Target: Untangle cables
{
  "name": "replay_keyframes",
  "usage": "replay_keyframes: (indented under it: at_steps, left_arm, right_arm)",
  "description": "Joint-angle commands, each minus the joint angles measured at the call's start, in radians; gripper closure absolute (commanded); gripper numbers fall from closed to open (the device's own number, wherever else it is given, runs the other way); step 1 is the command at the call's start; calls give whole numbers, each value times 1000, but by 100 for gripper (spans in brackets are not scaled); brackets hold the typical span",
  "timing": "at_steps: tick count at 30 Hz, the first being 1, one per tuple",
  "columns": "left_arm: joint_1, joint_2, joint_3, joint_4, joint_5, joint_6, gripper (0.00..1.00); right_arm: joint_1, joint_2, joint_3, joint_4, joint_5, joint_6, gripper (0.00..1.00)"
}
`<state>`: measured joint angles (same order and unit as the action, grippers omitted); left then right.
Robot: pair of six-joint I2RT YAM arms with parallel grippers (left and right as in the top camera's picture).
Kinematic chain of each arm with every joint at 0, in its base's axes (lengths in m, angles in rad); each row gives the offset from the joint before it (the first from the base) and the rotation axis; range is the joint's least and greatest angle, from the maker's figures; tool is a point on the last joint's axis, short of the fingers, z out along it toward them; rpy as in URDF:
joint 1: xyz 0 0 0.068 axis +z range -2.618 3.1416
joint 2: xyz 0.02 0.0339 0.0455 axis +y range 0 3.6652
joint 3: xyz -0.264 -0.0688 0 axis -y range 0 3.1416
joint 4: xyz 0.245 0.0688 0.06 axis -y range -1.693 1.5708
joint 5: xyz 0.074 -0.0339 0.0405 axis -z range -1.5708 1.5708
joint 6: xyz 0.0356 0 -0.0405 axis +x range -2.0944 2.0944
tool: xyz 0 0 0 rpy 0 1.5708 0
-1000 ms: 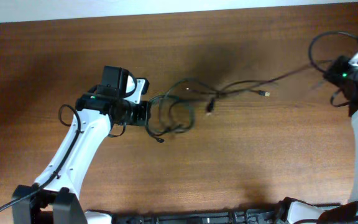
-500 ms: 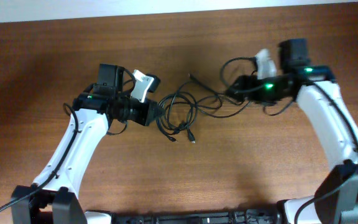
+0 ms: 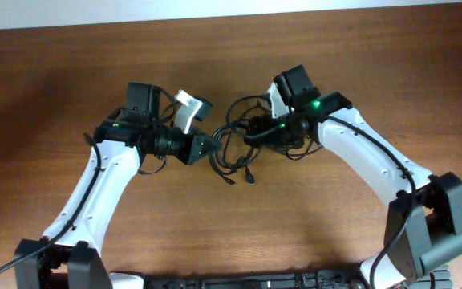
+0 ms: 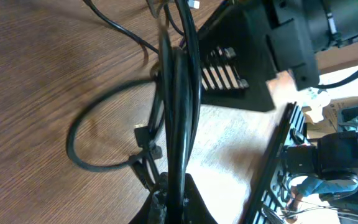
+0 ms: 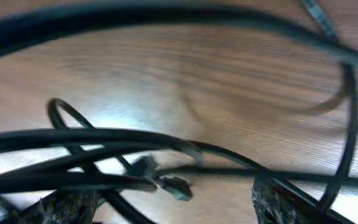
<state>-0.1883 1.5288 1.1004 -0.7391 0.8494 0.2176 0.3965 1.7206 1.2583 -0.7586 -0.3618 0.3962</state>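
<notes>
The cables (image 4: 180, 106) hang bunched above mid-bench between the arms, their long axis running far to near and two plug ends (image 3: 249, 180) pointing near. The left end effector (image 3: 208, 148) is clamped on a strand. The right end effector (image 3: 256, 134) gapes wide, with strands crossing its gap. The bench (image 3: 335, 233) is brown wood grain.

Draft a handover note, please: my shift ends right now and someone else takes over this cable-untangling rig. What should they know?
Arms: the left end effector is shut on a bundle of strands at the clump's left edge. The right end effector is open, its fingers on either side of several strands.
Things: the cables hang in one looped clump above the table between the arms, with plug ends trailing on the near side.
Done: nothing is separated yet.
Left: probably close the right on one strand, draw it clear while the left holds, then repeat.
</notes>
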Motion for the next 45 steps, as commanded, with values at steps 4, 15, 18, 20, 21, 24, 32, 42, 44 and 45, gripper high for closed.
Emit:
replay_keyframes:
  at_steps: [4,15,18,20,21,24,32,42,44,45]
  left_arm:
    - [2,-7,-4,6,-10,20,100]
    - [35,-7,-4,-16,-557,-307,100]
    - [97,-7,-4,-64,-740,-455,100]
    - [143,-7,-4,-74,-742,-465,100]
    - [162,-7,-4,-78,-742,-476,100]
    - [198,-7,-4,-84,-740,-483,100]
    - [195,-7,-4,-27,-357,-314,100]
    - [116,-7,-4,6,115,-1,100]
    - [88,-7,-4,6,84,2,100]
    - [67,-7,-4,6,46,1,100]
  right_arm:
    - [5,7,-14,-16,108,-208,50]
    - [-31,7,-14,-246,518,18,96]
    - [-129,7,-14,-324,671,116,96]
    - [-248,7,-14,-332,689,119,96]
    - [-299,7,-14,-330,688,119,96]
    - [-464,6,-14,-328,686,119,96]
    - [-706,-26,-13,-222,96,-122,70]
    - [-389,-26,-13,-70,-642,-418,46]
    - [-323,-26,-13,-22,-720,-414,44]
    - [-290,-26,-13,-3,-742,-397,42]
